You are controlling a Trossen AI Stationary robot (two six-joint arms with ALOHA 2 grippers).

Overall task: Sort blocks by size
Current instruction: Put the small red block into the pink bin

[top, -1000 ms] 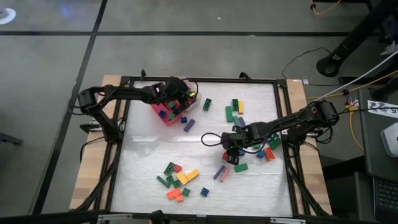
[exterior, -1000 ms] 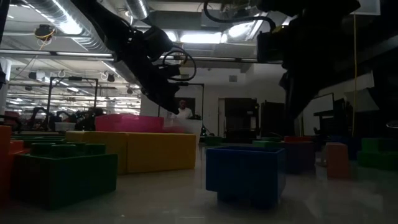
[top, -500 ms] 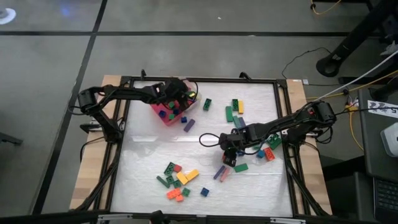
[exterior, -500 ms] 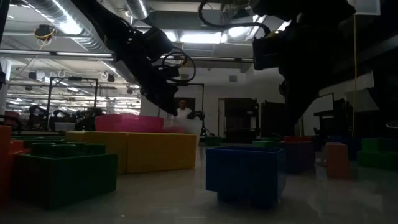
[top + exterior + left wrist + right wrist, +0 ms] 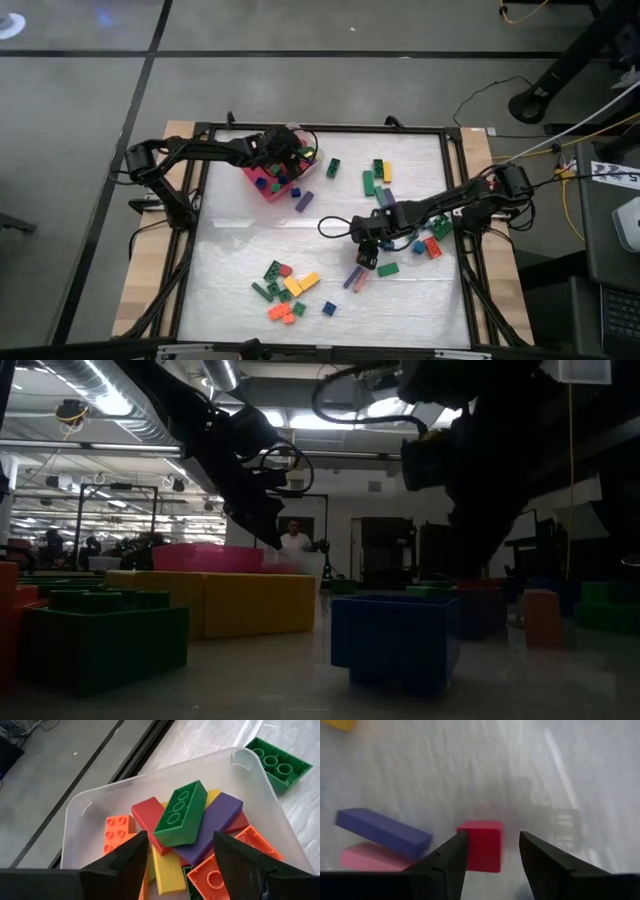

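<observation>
So I've got the right gripper [image 5: 364,259] hanging low over the middle of the tabletop [image 5: 240,250], and from its wrist cam the fingers [image 5: 445,865] are apart with nothing in them. A small red block [image 5: 481,845] sits on the white surface just ahead of the gap between the fingers, lined up with it but not touched as far as I can see. Off to one side of that finger pair there's a long blue-purple bar [image 5: 382,831] lying flat, and a pink bar [image 5: 367,857] right behind it, touching or nearly so. A green block [image 5: 388,268] lies just beside the right gripper in the overhead shot. The left gripper [image 5: 283,152] is parked over the clear tray [image 5: 90,810] at the back of the tabletop, fingers [image 5: 131,857] about half open and empty. Directly below and ahead of those fingers the tray is piled up: a green bar [image 5: 181,813] lies tilted on top of a purple block [image 5: 217,827], with a red block [image 5: 149,817], an orange block [image 5: 116,826] and a yellow bar [image 5: 167,875] under and around them. Another green block [image 5: 275,762] sits on the tabletop just outside the tray wall. The rest of the blocks [image 5: 285,290] are scattered in a loose bunch near the front edge, well apart from both finger pairs, plus a few more [image 5: 376,178] toward the back right.
</observation>
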